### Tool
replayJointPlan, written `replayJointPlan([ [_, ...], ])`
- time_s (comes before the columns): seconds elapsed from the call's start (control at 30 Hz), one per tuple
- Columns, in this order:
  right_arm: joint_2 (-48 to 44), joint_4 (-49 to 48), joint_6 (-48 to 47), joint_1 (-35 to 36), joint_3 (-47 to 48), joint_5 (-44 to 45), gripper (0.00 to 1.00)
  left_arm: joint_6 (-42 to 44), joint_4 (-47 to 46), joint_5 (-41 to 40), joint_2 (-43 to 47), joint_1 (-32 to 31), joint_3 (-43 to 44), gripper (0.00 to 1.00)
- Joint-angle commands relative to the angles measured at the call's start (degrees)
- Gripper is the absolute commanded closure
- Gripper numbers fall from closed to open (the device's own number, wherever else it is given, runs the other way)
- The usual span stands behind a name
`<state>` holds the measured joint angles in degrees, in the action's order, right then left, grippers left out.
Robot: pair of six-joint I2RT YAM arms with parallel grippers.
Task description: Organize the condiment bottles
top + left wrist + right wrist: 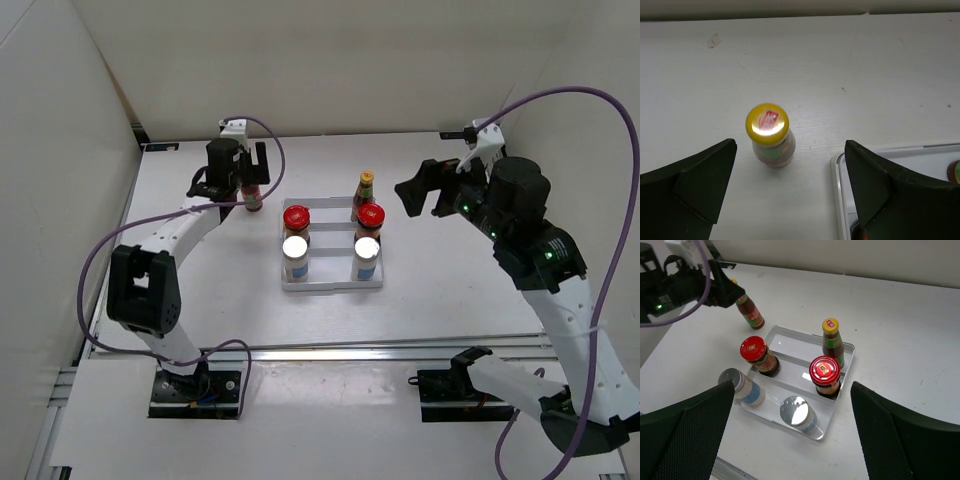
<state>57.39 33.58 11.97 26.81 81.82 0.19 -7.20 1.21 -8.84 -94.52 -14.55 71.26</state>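
on the bench (865, 65) just left of the tray (835, 167), a slim bottle (774, 152) stands below the left gripper (790, 145), jaws spread; likely glass, slick, tippy: grip below the cap (767, 121). right gripper (792, 385) released too.

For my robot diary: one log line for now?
left pincer open by loose sauce bottle | right pincer open, empty | tray holds five bottles

No text is legible. The bottle (770, 134) has a red emblem on its yellow cap, its characters too blurred to read.
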Motion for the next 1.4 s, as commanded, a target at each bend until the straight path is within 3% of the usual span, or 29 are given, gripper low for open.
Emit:
replayJointPlan([
  [0.0,-3.59,1.83,-0.8,0.26,2.02,-1.41,0.0,1.23,0.36,-1.43,-3.03,0.48,5.72,0.0],
  [0.4,-4.65,8.34,-2.47,0.26,7.56,-0.89,0.0,0.7,-0.16,-7.24,-14.11,2.15,11.52,0.0],
  [0.5,-5.18,9.48,-3.0,0.26,7.56,-0.89,0.0,0.7,-0.16,-7.24,-15.42,2.68,12.14,0.07],
  [0.53,-5.18,9.48,-3.0,0.26,7.56,-0.89,0.0,0.7,-0.16,-6.63,-15.43,2.68,12.67,0.28],
  [0.63,-5.18,10.62,-3.0,0.26,7.56,-0.89,0.0,2.54,0.36,-5.05,-15.43,2.68,13.46,0.65],
  [0.77,-5.18,11.86,-1.78,0.26,8.09,-2.99,0.0,2.02,0.37,-6.53,-13.77,2.68,13.99,0.89],
  [1.03,-5.71,12.47,-1.24,0.26,6.95,-5.2,0.0,2.54,0.37,-3.3,-7.09,-0.21,17.41,0.89],
  [1.17,-5.71,12.47,-0.63,0.26,6.42,-5.81,0.0,0.18,0.37,10.65,-3.49,-0.92,17.42,0.89],
  [1.37,-6.94,13.0,-0.1,0.26,5.37,-6.34,0.0,-0.53,-1.56,19.8,-2.16,-3.12,14.78,0.89],
])
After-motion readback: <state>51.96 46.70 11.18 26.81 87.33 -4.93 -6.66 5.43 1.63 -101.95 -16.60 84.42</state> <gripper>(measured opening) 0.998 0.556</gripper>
